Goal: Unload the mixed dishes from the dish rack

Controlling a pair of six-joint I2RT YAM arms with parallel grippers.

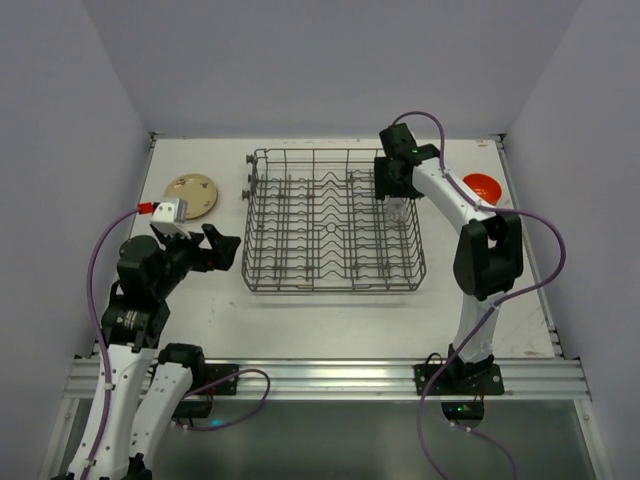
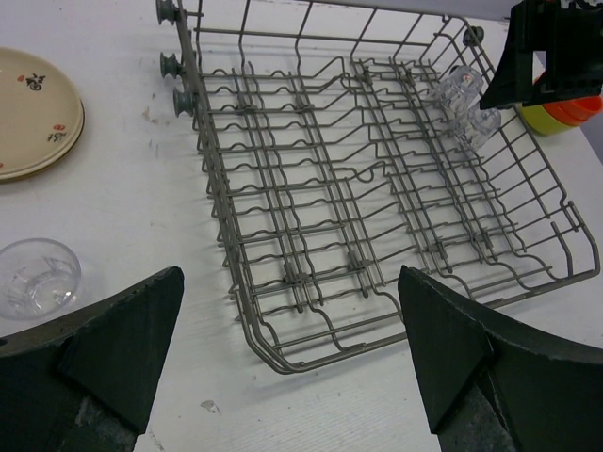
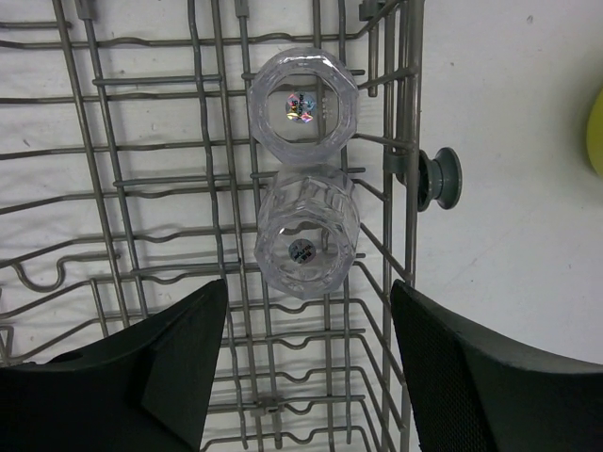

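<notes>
The grey wire dish rack (image 1: 335, 225) stands mid-table. Two clear glasses (image 3: 304, 99) (image 3: 306, 240) lie side by side in its far right corner; they also show in the left wrist view (image 2: 462, 104). My right gripper (image 1: 392, 190) (image 3: 309, 311) hangs open just above them, the nearer glass just ahead of its fingertips. My left gripper (image 1: 222, 250) (image 2: 290, 311) is open and empty beside the rack's left near corner. A beige patterned plate (image 1: 192, 195) (image 2: 33, 113) and a clear glass (image 2: 36, 276) sit on the table at the left. An orange bowl (image 1: 482, 187) stacked on a yellow-green bowl (image 2: 556, 118) stands right of the rack.
Grey knobs stick out of the rack's left side (image 2: 174, 66) and right side (image 3: 435, 177). White walls close in the table on the left, right and back. The rest of the rack holds only bare tines.
</notes>
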